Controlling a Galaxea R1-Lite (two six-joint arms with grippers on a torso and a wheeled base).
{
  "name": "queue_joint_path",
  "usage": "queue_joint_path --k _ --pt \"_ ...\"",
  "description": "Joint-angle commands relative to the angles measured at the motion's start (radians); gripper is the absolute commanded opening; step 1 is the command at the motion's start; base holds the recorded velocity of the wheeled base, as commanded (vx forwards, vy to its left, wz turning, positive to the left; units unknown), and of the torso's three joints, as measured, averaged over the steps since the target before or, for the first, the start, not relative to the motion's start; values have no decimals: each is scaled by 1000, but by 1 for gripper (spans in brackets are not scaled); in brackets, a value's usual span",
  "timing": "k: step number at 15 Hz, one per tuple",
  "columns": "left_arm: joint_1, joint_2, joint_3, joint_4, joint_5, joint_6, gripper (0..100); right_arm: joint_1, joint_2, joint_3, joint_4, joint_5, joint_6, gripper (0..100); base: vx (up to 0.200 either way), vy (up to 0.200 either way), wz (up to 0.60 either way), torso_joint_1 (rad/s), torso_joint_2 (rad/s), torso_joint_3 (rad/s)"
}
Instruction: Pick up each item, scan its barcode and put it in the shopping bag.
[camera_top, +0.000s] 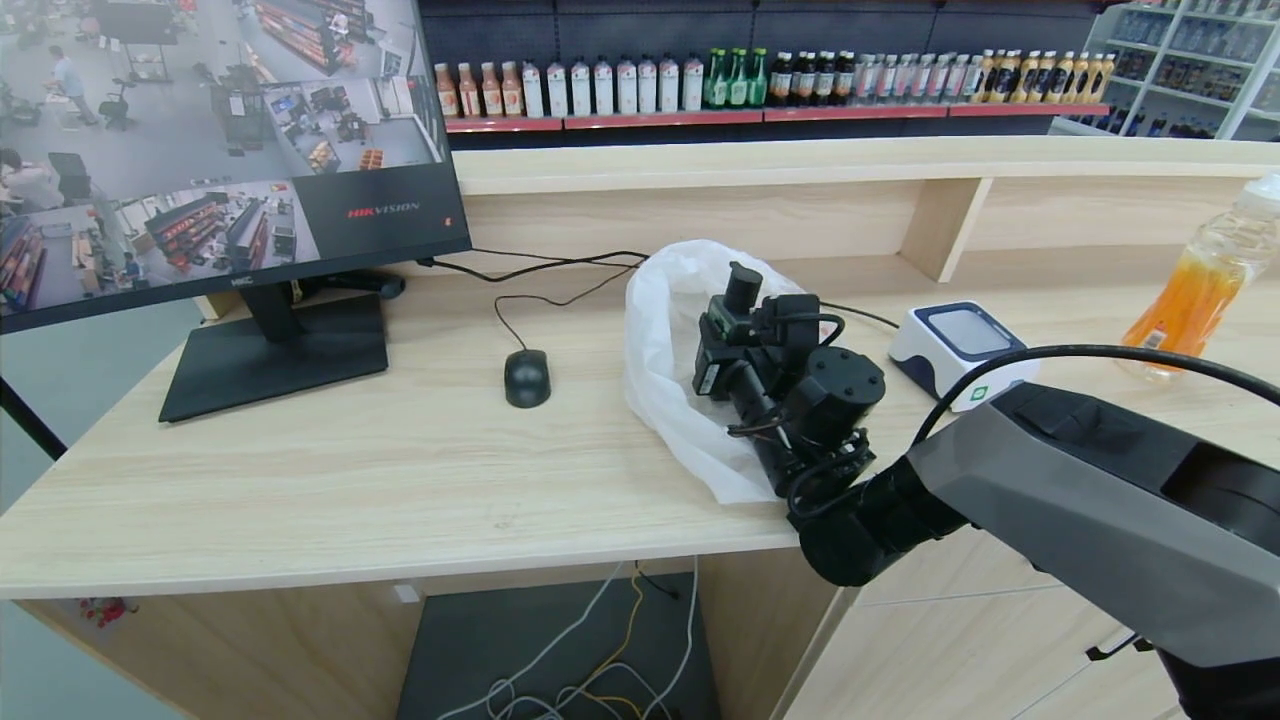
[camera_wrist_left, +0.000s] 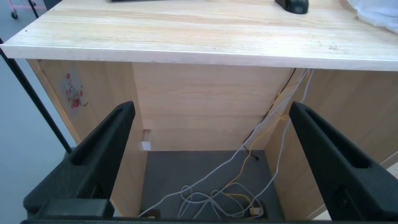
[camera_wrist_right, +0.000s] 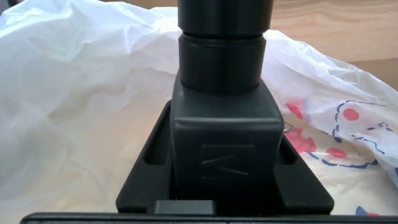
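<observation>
While my right gripper (camera_top: 732, 322) clamps a black square-bodied bottle (camera_wrist_right: 221, 118) above the white plastic shopping bag (camera_top: 665, 350), mid light-wood counter (camera_top: 400, 470), left gripper (camera_wrist_left: 211, 109) gapes empty beyond front edge; orange-filled clear bottle (camera_top: 1195, 290), right edge, seemingly still to scan

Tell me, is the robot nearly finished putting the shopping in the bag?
Done, it seems: a red-spotted packet shows through the white shopping bag. In hand: the right tool holds a dark bottle over the bag, so it's probably about to go in. Left: the orange drink bottle stands on the counter beyond the barcode scanner. The left tool hangs open in front of the counter.
</observation>
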Motion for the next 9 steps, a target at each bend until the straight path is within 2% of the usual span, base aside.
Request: queue_joint_path --k 1,2,9 --pt "0 0 0 0 1 0 100 -2 11 -1 -20 0 7 0 0 0 0 0 0 0" --pt "0 0 0 0 1 0 100 -2 13 -1 -29 0 10 100 0 0 0 0 0 0" --pt "0 0 0 0 1 2 100 1 -23 10 -30 -5 10 100 0 0 0 0 0 0"
